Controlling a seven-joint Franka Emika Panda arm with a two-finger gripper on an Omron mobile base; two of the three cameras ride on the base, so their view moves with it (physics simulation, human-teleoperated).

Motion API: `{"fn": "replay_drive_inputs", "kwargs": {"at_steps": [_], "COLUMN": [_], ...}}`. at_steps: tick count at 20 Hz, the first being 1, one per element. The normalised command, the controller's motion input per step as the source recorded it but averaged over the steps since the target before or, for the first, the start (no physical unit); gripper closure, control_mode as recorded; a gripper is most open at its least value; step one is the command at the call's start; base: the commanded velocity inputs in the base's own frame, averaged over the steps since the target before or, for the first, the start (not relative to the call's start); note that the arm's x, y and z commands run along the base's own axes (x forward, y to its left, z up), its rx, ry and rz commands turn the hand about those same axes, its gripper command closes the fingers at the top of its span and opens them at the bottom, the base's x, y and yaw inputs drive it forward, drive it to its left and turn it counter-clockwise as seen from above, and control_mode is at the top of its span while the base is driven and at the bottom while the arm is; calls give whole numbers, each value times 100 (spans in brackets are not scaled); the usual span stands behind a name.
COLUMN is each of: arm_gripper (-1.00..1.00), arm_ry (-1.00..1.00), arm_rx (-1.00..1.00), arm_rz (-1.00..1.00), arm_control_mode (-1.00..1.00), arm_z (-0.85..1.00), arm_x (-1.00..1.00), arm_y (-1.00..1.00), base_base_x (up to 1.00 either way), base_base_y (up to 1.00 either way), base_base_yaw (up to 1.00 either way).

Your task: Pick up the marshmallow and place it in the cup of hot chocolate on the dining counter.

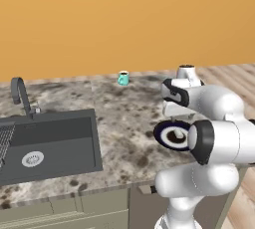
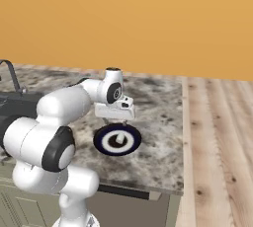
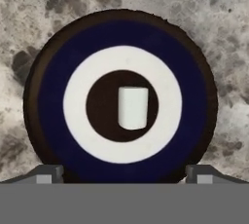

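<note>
Hand spread above the plate, marshmallow at its centre.

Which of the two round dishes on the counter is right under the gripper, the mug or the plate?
The plate: dark-blue-rimmed, marshmallow at its centre, directly below the gripper. The teal mug stands far off near the wall.

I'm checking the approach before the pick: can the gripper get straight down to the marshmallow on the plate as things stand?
Probably yes. The gripper hangs above the plate with fingers spread, and the marshmallow sits alone at its centre, nothing over it.
</note>
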Motion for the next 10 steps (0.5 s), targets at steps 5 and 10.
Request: {"fn": "replay_drive_inputs", "kwargs": {"at_steps": [5,10], "arm_gripper": [-100,-100], "arm_ry": [2,3], "arm_rx": [0,0], "arm_rz": [0,0], "arm_control_mode": [-100,-100], "arm_z": [-22,-23], "arm_x": [0,0], "arm_y": [-2,-5], "base_base_x": [0,0], "base_base_y": [0,0], "base_base_yaw": [0,0]}}
